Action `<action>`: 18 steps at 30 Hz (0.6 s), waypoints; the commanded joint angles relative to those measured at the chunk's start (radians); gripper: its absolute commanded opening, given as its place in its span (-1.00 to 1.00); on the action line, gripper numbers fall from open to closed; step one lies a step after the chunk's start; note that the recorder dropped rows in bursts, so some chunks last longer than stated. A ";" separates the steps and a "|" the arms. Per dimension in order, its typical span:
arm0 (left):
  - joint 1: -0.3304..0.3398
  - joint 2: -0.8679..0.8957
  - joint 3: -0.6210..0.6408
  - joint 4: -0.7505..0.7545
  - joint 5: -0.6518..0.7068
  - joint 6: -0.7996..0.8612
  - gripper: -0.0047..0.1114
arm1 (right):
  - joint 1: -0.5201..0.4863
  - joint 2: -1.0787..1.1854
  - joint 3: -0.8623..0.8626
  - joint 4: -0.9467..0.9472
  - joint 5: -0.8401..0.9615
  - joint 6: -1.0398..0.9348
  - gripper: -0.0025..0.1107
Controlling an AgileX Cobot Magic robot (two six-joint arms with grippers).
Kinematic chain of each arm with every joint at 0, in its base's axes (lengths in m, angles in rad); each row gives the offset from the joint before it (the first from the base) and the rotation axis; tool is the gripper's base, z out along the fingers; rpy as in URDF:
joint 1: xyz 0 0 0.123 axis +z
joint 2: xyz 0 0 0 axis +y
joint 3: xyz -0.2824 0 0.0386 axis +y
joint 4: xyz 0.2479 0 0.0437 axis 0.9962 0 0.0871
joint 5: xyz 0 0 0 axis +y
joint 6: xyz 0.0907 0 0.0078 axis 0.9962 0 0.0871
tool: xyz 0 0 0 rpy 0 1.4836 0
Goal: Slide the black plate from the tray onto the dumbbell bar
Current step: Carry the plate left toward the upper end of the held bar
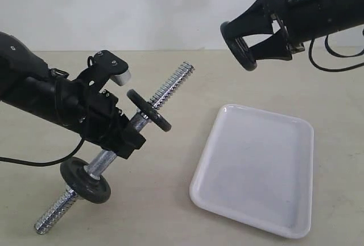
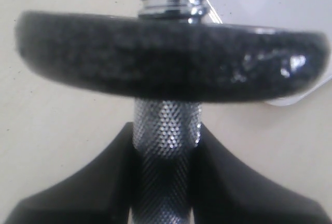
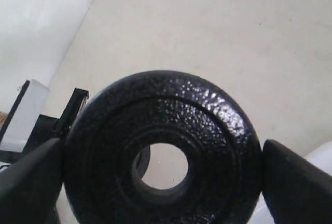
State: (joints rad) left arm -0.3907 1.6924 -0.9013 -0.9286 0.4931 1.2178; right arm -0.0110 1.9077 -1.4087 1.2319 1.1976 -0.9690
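Observation:
My right gripper (image 1: 245, 45) is shut on the black plate (image 1: 239, 46), holding it by its rim in the air above the table, up and to the right of the bar's upper end. The black plate (image 3: 162, 151) fills the right wrist view, its central hole facing the camera. My left gripper (image 1: 126, 139) is shut on the knurled middle of the dumbbell bar (image 1: 170, 88), which tilts up to the right off the table. The dumbbell bar (image 2: 166, 130) runs between my left fingers (image 2: 233, 182), with one mounted disc (image 2: 171, 58) just beyond them. The white tray (image 1: 256, 166) lies bare at the right.
Two black discs sit on the bar: an upper disc (image 1: 149, 110) past my left fingers and a lower disc (image 1: 85, 180) near the table. The bar's lower threaded end (image 1: 54, 212) points at the front left. A black cable (image 1: 34, 160) trails on the table.

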 commanded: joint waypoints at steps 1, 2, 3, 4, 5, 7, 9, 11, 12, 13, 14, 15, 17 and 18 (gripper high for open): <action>-0.003 -0.057 -0.029 -0.084 -0.001 0.007 -0.84 | -0.009 0.014 -0.094 0.076 0.023 0.048 -0.96; -0.003 -0.057 -0.029 -0.084 -0.001 0.010 -0.84 | -0.009 0.026 -0.110 0.076 0.023 0.064 -0.96; -0.003 -0.057 -0.029 -0.084 -0.001 0.010 -0.84 | -0.009 0.035 -0.120 0.076 0.023 0.081 -0.96; -0.003 -0.057 -0.029 -0.084 -0.001 0.010 -0.84 | -0.009 0.044 -0.129 0.076 0.023 0.093 -0.96; -0.003 -0.057 -0.029 -0.084 -0.001 0.010 -0.84 | -0.009 0.051 -0.132 0.076 0.023 0.100 -0.96; -0.003 -0.057 -0.029 -0.084 -0.001 0.012 -0.84 | -0.009 0.061 -0.134 0.072 0.023 0.103 -0.96; -0.003 -0.057 -0.031 -0.084 -0.001 0.014 -0.84 | -0.009 0.069 -0.134 0.072 0.023 0.107 -0.96; -0.003 -0.057 -0.031 -0.084 0.002 0.014 -0.84 | -0.009 0.076 -0.134 0.072 0.023 0.114 -0.96; -0.003 -0.057 -0.031 -0.084 0.006 0.014 -0.84 | -0.009 0.079 -0.134 0.072 0.023 0.122 -0.96; -0.003 -0.057 -0.031 -0.084 0.006 0.014 -0.84 | -0.009 0.080 -0.134 0.070 0.023 0.122 -0.96; -0.003 -0.057 -0.031 -0.084 0.006 0.014 -0.84 | -0.009 0.080 -0.134 0.070 0.023 0.131 -0.96; -0.003 -0.057 -0.031 -0.084 0.006 0.014 -0.84 | -0.009 0.080 -0.134 0.070 0.023 0.131 -0.96; -0.003 -0.057 -0.031 -0.084 0.005 0.017 -0.84 | -0.007 0.080 -0.134 0.070 0.023 0.139 -0.96; -0.003 -0.057 -0.031 -0.084 0.005 0.017 -0.84 | -0.003 0.080 -0.134 0.070 0.023 0.141 -0.96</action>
State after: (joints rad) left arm -0.3907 1.6924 -0.9013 -0.9308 0.5027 1.2301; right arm -0.0110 2.0026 -1.5267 1.2386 1.1976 -0.8316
